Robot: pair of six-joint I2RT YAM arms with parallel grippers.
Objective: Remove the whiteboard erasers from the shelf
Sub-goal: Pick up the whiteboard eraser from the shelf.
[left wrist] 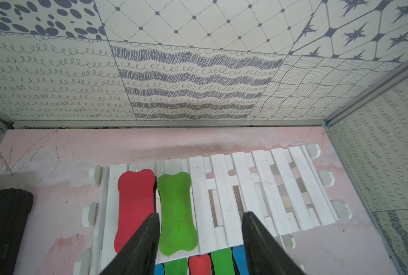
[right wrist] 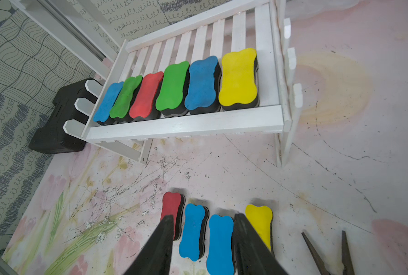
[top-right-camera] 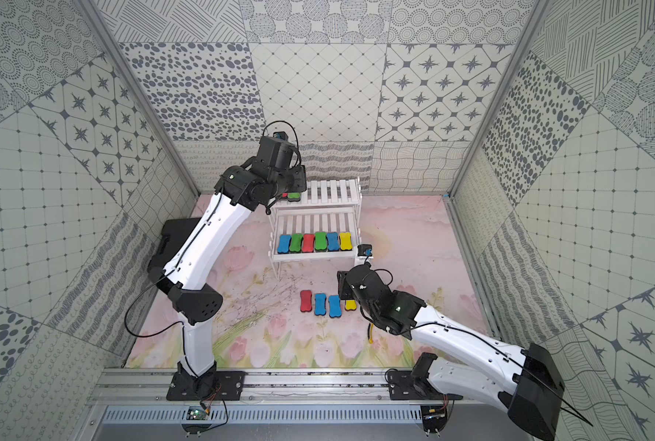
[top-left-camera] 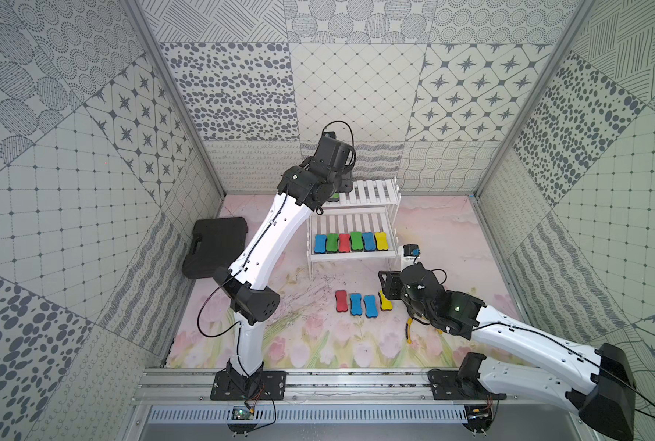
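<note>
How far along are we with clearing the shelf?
Done: four erasers on the mat. In hand: nothing yet; left gripper, jaws open, still short of the green eraser on the shelf's top tier. Left: that one, the red eraser beside it, and six erasers on the lower tier.

White slatted shelf (top-left-camera: 349, 255), red, green, blue, yellow erasers (top-left-camera: 344, 243), black case (top-left-camera: 215, 244), pink floral mat (top-left-camera: 436, 233)

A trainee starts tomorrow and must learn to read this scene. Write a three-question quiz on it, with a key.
1. How many erasers lie on the shelf's lower tier?
2. True or false: exactly four loose erasers lie on the table, none green.
3. Which top-tier eraser lies nearest to the left gripper's open fingers? A red, B green, C yellow.
Key: 1 six; 2 true; 3 B, the green eraser.
</note>
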